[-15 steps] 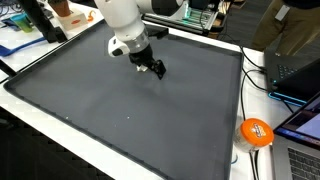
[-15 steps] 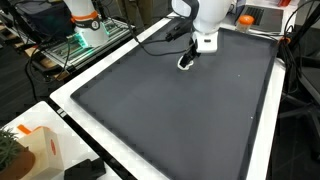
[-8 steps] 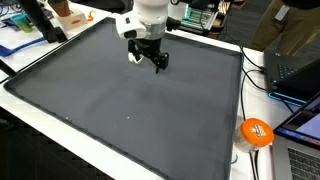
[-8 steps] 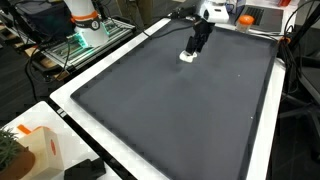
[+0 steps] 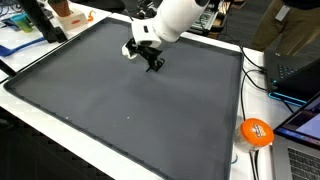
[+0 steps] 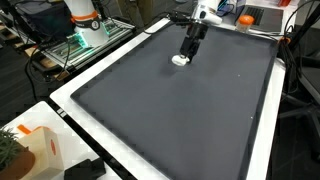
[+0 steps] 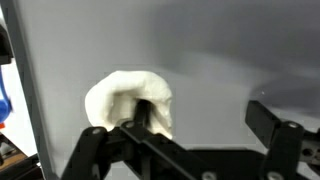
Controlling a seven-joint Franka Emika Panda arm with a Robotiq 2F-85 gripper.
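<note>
Hand (image 7: 200, 128) of the single arm (image 5: 175, 18), seen from the wrist with its two dark fingers spread wide and nothing gripped between them. A white crumpled lump (image 7: 130, 100), possibly cloth or tissue, is stuck to one finger (image 7: 143, 112), whose tip overlaps it in this view; it is held off the mat, and the opposite finger (image 7: 275, 125) stands well apart from it over bare mat. In both exterior views the hand (image 5: 152, 62) (image 6: 188, 48) points down at the far part of the mat, with the white crumpled lump (image 5: 131, 49) (image 6: 179, 60) just beside its fingertips. The dark grey mat (image 5: 120, 110) (image 6: 180, 120) covers nearly the whole table (image 6: 100, 65), leaving a white rim around it. Beyond the rim, in an exterior view, a clear jar with an orange lid (image 5: 256, 131) sits near one corner, with an open laptop (image 5: 295, 70) and cables close by
</note>
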